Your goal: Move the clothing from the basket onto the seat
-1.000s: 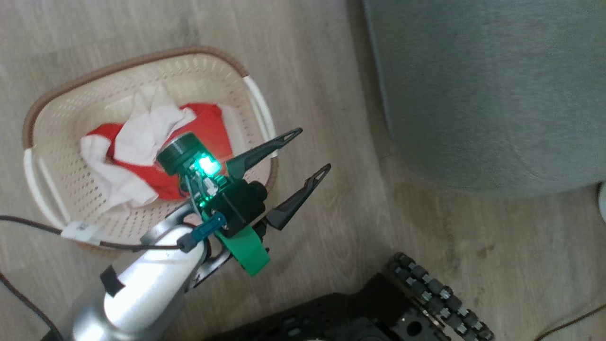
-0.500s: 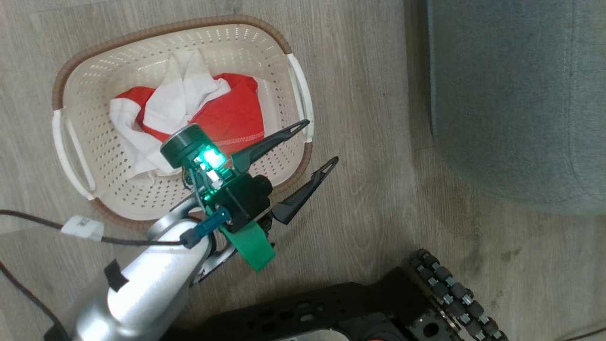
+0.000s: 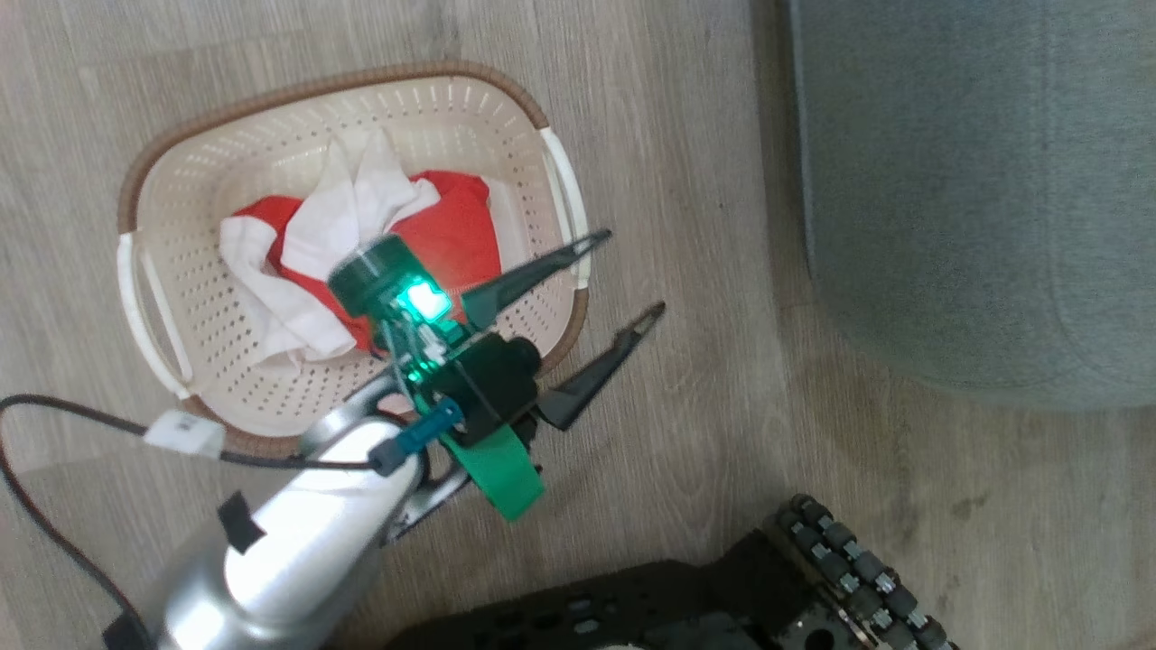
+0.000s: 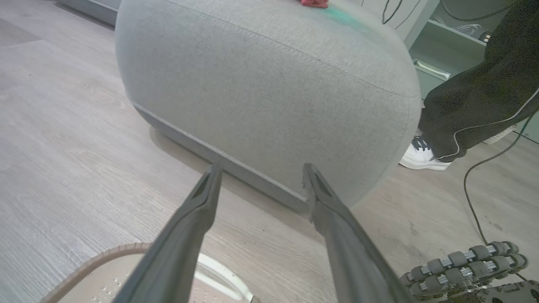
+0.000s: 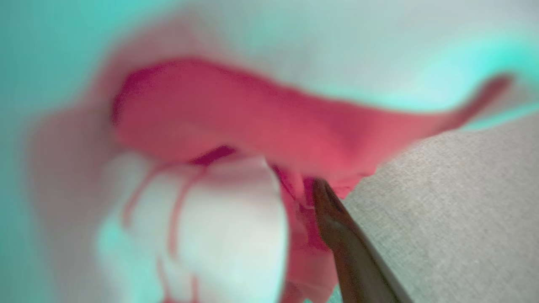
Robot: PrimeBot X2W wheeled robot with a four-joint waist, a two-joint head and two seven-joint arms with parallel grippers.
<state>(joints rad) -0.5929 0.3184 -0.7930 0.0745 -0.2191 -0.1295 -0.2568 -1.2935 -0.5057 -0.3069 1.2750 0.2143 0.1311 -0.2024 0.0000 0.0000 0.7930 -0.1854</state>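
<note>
The cream basket [image 3: 325, 86] stands on the wood floor at the left, holding red clothing [image 3: 452, 235] tangled with a white garment [image 3: 316, 226]. My left gripper [image 3: 632, 273] hovers open and empty over the basket's right rim, its fingers pointing toward the grey-green seat [image 3: 975, 181]. The left wrist view looks between those open fingers [image 4: 261, 168] at the seat's side [image 4: 269, 84], with a red scrap [image 4: 313, 3] on top of it. In the right wrist view a blurred red and white garment [image 5: 236, 139] lies right at my right gripper, over the seat [image 5: 454, 210]. One finger [image 5: 332, 219] shows, standing wide of centre; the fabric hides the other.
A person's dark trouser leg [image 4: 476, 97] and white shoe [image 4: 423, 155] stand beside the seat's far corner. My black base with its roller wheel [image 3: 858, 569] sits at the bottom. A dark cable [image 3: 54, 406] trails over the floor at the left.
The head camera has shifted, so the whole picture moved. My left gripper stays open and has drifted slightly rightward off the basket's rim.
</note>
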